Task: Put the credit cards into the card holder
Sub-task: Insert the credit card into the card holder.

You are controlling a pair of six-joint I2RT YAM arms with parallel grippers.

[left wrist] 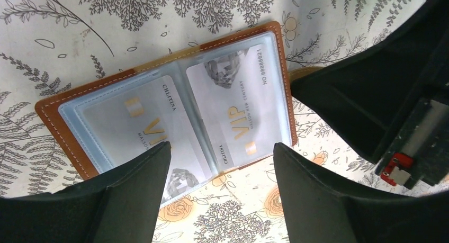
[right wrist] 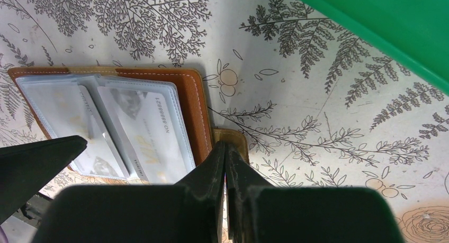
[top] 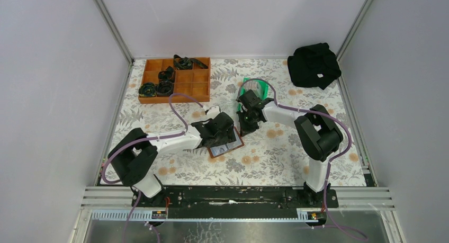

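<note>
Where the card holder lies: the card holder point(left wrist: 174, 110) sits opened flat on the patterned tablecloth point(top: 275, 147), between the two arms and nearer the left one, clear sleeves facing up.
Credit cards: two silver credit cards point(left wrist: 235, 100) marked VIP are already inside the sleeves, one on each side of the fold. No loose card shows in any view.
Left gripper: the left gripper point(left wrist: 222, 153) hangs directly over the near edge of the holder with its fingers spread wide and nothing between them. Judged from that, a card has been let go into its sleeve and the fingers are clear of it.
Right gripper: the right gripper point(right wrist: 225, 145) has its fingers pressed fully together, with no card in them. The tips come down on the tan snap tab point(right wrist: 233, 134) at the holder's edge, seemingly to pin the holder open and stop it sliding, though contact is hard to confirm.
Green bin: the green bin point(top: 254, 87) stands just behind the right gripper; something grey-white shows inside it.
Progress: probably near the end, unless cards remain in the bin.
Risk: lifting off the tab may let the leather spring shut.
</note>
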